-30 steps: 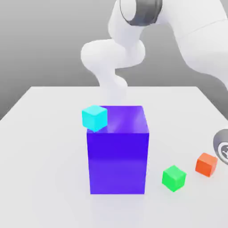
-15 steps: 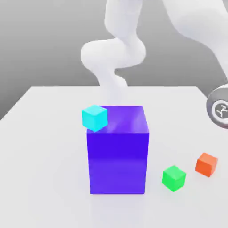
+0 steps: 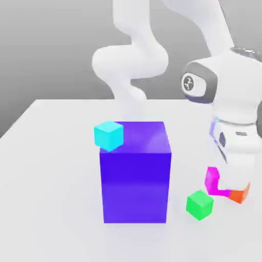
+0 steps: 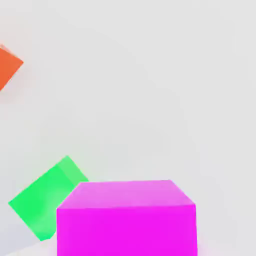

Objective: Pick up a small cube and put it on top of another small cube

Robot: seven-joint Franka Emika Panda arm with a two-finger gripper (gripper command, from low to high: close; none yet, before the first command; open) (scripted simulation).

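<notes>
Small orange-red cube (image 3: 242, 193): on desk (image 3: 56, 179), partly behind hand (image 3: 231, 185) in exterior view. Hand: closed, gripping magenta block (image 3: 211, 181). Hand view: cube offset sideways from block. Likely requirement: lateral alignment before lowering.

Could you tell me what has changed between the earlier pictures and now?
The gripper has come in from the exterior view's right, now partly hiding the small orange-red cube. A magenta block has appeared beside it. The small green cube, small cyan cube and big blue-purple cube stayed put.
</notes>
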